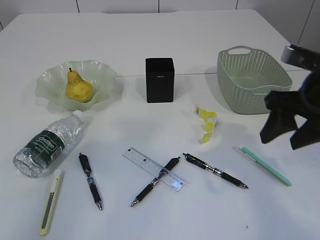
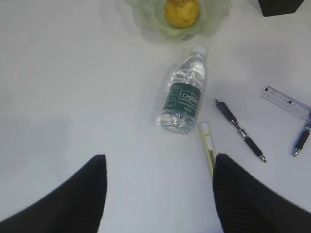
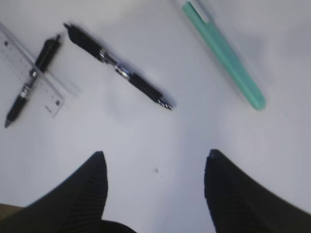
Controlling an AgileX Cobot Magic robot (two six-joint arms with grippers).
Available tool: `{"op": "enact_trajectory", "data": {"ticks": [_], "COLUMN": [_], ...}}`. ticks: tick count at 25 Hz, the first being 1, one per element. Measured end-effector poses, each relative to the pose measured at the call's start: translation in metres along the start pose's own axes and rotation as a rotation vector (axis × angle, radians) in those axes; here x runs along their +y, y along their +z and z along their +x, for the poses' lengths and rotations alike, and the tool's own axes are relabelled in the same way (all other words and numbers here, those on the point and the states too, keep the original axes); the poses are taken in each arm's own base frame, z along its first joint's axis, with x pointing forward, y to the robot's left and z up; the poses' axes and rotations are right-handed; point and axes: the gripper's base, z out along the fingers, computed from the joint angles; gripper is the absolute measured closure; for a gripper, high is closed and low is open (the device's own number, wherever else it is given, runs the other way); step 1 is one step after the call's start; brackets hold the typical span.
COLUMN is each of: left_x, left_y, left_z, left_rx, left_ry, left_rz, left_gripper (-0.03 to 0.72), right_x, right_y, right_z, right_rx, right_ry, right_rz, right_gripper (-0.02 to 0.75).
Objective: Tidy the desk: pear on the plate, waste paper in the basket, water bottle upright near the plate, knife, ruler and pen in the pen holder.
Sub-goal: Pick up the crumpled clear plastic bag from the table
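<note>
A yellow pear (image 1: 79,88) lies on the pale green plate (image 1: 50,82). The water bottle (image 1: 47,144) lies on its side in front of the plate. A yellow-green knife (image 1: 51,202), black pens (image 1: 90,180) (image 1: 154,181) (image 1: 215,171), a clear ruler (image 1: 153,168) and a teal pen (image 1: 264,165) lie on the table. Crumpled yellow-white waste paper (image 1: 205,122) lies left of the green basket (image 1: 252,79). The black pen holder (image 1: 160,80) stands at centre. My right gripper (image 1: 289,136) is open above the teal pen (image 3: 224,54). My left gripper (image 2: 158,179) is open near the knife (image 2: 208,145).
The white table's top runs past the bottom of the exterior view. A seam crosses the table behind the pen holder. In the left wrist view the bottle (image 2: 184,94) and the plate (image 2: 146,17) lie ahead of the jaws.
</note>
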Motion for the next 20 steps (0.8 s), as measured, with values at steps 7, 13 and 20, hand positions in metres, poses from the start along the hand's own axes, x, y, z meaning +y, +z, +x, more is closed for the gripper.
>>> {"op": "enact_trajectory", "data": {"ticks": [7, 13, 20], "left_x": [-0.001, 0.002, 0.002], "left_y": [0.0, 0.0, 0.0], "left_z": [0.0, 0.0, 0.0], "left_rx": [-0.001, -0.005, -0.005], "left_ry": [-0.003, 0.006, 0.008], "left_rz": [0.011, -0.02, -0.026], "left_gripper": [0.216, 0.216, 0.218], "right_x": [0.03, 0.071, 0.073], "right_y": [0.026, 0.062, 0.097], "right_z": [-0.073, -0.121, -0.155], "right_rx": [-0.018, 0.006, 0.065], "right_ry": [-0.065, -0.169, -0.195], "right_rz": [-0.033, 0.012, 0.143], "right_gripper": [0.243, 0.243, 0.243]}}
